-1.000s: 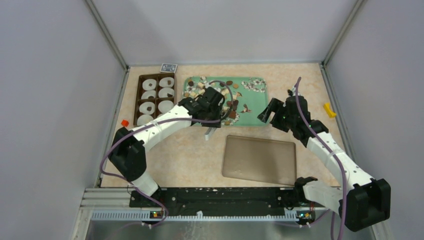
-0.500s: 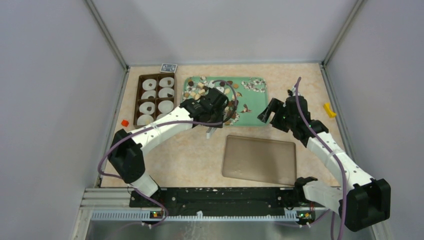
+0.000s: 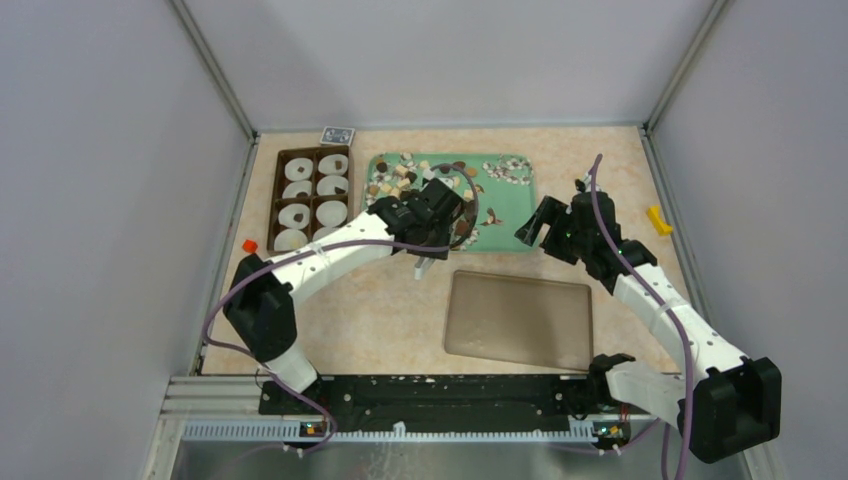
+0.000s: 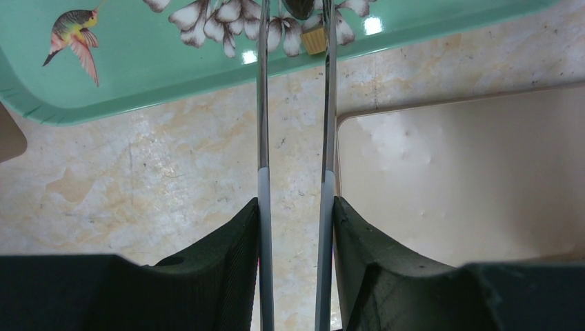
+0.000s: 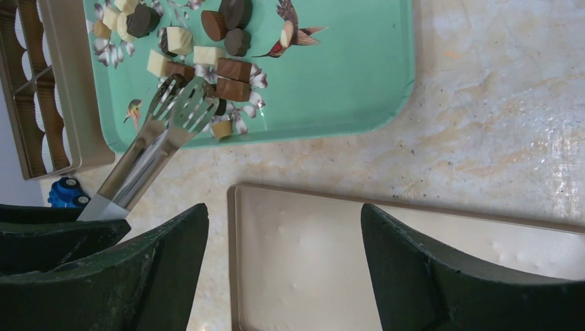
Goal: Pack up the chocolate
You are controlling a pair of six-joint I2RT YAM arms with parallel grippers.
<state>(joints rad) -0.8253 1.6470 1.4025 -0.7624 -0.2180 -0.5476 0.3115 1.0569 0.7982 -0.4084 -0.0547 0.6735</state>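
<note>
Many small chocolate pieces, dark, tan and white, lie on a green flowered tray. My left gripper is shut on metal tongs, its fingers pressed on both blades. The tong tips sit among chocolates near the tray's front edge. A dark piece shows between the blades, and whether it is pinched is unclear. My right gripper is open and empty, and the right wrist view shows it above the flat beige lid.
A brown box with white paper cups stands left of the tray. The beige lid lies in front of the tray. A yellow block lies at the right, a red block at the left and a blue card at the back.
My left arm has moved only slightly, carrying the tongs with it. The right arm has not moved.
</note>
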